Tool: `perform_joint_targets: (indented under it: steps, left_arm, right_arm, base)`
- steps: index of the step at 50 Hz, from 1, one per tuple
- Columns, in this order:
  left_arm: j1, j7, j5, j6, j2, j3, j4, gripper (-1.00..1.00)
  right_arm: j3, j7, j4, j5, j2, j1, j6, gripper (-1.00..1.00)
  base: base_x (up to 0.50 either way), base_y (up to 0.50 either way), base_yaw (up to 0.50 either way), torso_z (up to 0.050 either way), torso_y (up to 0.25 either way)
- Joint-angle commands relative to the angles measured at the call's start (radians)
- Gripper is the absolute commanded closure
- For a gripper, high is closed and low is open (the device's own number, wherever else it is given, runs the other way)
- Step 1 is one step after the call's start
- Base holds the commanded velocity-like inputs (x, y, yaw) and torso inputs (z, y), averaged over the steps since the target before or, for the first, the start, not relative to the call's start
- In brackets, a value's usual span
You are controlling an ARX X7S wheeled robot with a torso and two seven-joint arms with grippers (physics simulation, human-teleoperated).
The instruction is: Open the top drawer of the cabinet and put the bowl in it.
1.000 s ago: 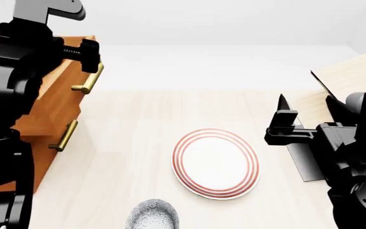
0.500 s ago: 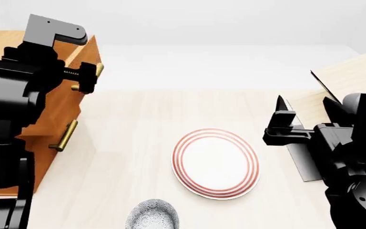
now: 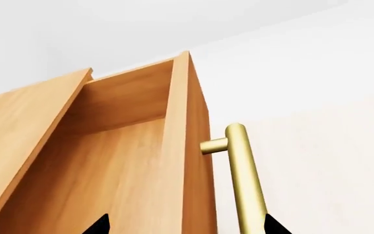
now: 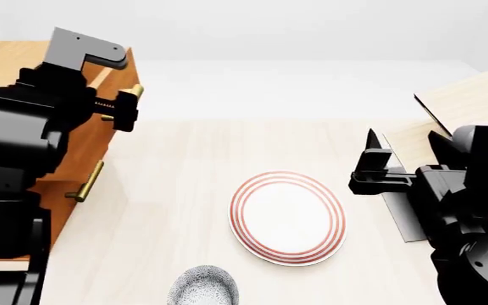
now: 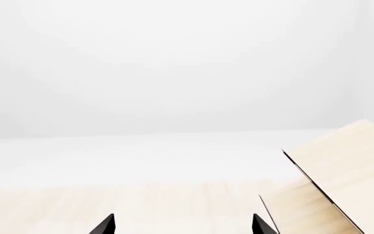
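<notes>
The top drawer (image 3: 115, 161) of the cabinet (image 4: 66, 159) stands slightly open. The left gripper (image 3: 181, 225) has its jaws wide either side of the drawer front and brass handle (image 3: 242, 175). The right gripper (image 4: 378, 166) hovers, jaws wide, holding nothing. The bowl (image 4: 203, 286) sits on the table (image 4: 176, 165) near a plate (image 4: 287, 216).

Simulated test scene, not a real room. Blank white backdrop fills the upper frame; surfaces are flat and shadowless. A pale wooden table (image 4: 185, 190) carries household items: an orange-brown cabinet (image 4: 74, 152) at left, a red-ringed plate (image 4: 287, 216) at centre, a speckled bowl (image 4: 203, 286) at bottom.
</notes>
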Motion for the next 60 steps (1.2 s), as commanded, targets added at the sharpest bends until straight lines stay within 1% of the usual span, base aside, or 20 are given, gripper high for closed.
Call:
perform_joint_targets:
  steps: [1,9,26,34,41,60]
  left_arm:
    - [0.070,0.030,-0.078,-0.008,0.033,0.015,0.008,-1.00]
    - [0.098,0.036,-0.092,-0.004,0.049,0.020,0.027,-1.00]
    - [0.160,0.042,-0.144,-0.025,0.110,-0.012,0.085,-1.00]
    - [0.189,0.046,-0.155,-0.035,0.117,0.001,0.113,-1.00]
    - [0.198,0.051,-0.170,-0.050,0.128,0.002,0.143,-1.00]
    - [0.188,0.054,-0.228,-0.121,0.195,-0.012,0.258,-1.00]
  right_arm:
    - [-0.007,0.004,0.002,0.000,0.002,0.006,0.001,-1.00]
    - [-0.011,0.006,0.003,0.000,0.003,0.007,-0.001,-1.00]
    - [-0.010,0.013,0.001,0.013,0.008,0.009,0.000,-1.00]
    - [-0.005,0.032,-0.007,0.038,0.015,0.021,0.013,-1.00]
    - [-0.013,0.032,-0.003,0.038,0.012,0.028,0.012,-1.00]
    - [-0.025,0.032,0.005,0.038,0.012,0.034,0.008,-1.00]
  base:
    - [0.00,0.00,0.00,0.000,0.000]
    - [0.00,0.00,0.00,0.000,0.000]
    - [0.00,0.00,0.00,0.000,0.000]
    - [0.00,0.00,0.00,0.000,0.000]
    - [0.00,0.00,0.00,0.000,0.000]
    - [0.00,0.00,0.00,0.000,0.000]
